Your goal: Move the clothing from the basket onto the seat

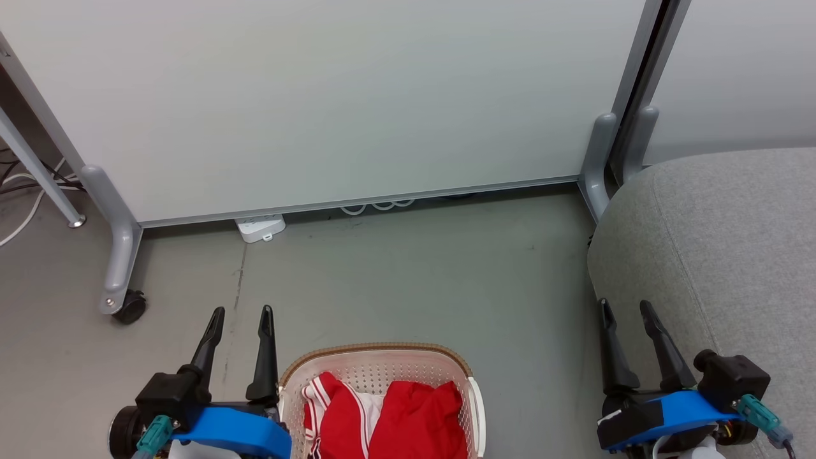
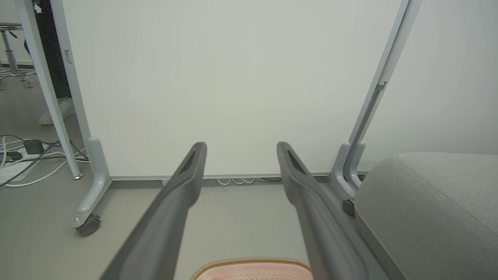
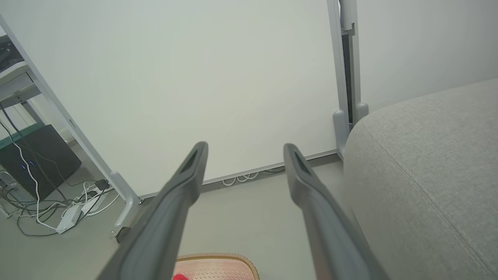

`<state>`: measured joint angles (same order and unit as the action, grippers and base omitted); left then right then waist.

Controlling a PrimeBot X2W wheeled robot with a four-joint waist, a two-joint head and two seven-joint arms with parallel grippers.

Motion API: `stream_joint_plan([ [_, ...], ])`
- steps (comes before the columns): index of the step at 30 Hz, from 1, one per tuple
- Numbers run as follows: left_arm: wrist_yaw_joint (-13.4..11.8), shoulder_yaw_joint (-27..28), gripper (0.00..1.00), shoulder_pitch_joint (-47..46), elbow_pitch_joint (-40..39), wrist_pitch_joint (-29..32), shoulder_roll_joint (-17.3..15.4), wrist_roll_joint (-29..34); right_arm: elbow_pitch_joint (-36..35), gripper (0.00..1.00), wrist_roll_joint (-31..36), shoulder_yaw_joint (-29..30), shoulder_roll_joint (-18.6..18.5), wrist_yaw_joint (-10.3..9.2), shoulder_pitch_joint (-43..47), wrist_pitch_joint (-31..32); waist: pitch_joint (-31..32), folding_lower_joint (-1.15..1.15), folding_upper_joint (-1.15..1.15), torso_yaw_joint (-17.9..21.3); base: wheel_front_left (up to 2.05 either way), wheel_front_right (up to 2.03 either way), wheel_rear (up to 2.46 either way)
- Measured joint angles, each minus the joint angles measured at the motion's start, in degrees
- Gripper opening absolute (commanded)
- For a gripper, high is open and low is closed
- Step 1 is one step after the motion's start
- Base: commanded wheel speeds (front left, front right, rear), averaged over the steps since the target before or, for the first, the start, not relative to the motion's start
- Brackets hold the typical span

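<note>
Two red garments lie in the basket at the bottom middle of the head view: one with white stripes on the left, a plain red one on the right. The light grey seat fills the right side. My left gripper stands open just left of the basket, nothing between its fingers. My right gripper is open beside the seat's front edge, also empty. The basket rim shows at the bottom of the left wrist view, and the rim with a bit of red in the right wrist view.
A white partition panel on castor feet stands across the back. A power strip and cables lie under it. Grey floor separates basket and panel. A person's shoe and a stool show behind the panel's left side.
</note>
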<state>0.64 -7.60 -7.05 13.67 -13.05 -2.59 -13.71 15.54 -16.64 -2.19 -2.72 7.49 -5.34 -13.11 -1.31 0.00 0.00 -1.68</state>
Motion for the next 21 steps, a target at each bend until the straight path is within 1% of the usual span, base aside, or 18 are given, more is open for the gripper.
stream_joint_plan([
  [14,-0.46,-0.74,1.0,-0.23,0.57,-1.6,-0.1,5.88,1.76,1.0,6.06,-0.58,-0.03,0.01,-0.55,-1.59,-0.08,0.0,0.0,-0.23,0.0,0.0,0.0],
  [21,-0.51,-1.21,1.0,-0.24,0.89,-1.96,-0.12,7.28,2.9,1.0,7.75,-0.74,-0.05,0.01,-0.61,-1.87,0.0,0.0,0.0,-0.31,0.0,0.0,0.0],
])
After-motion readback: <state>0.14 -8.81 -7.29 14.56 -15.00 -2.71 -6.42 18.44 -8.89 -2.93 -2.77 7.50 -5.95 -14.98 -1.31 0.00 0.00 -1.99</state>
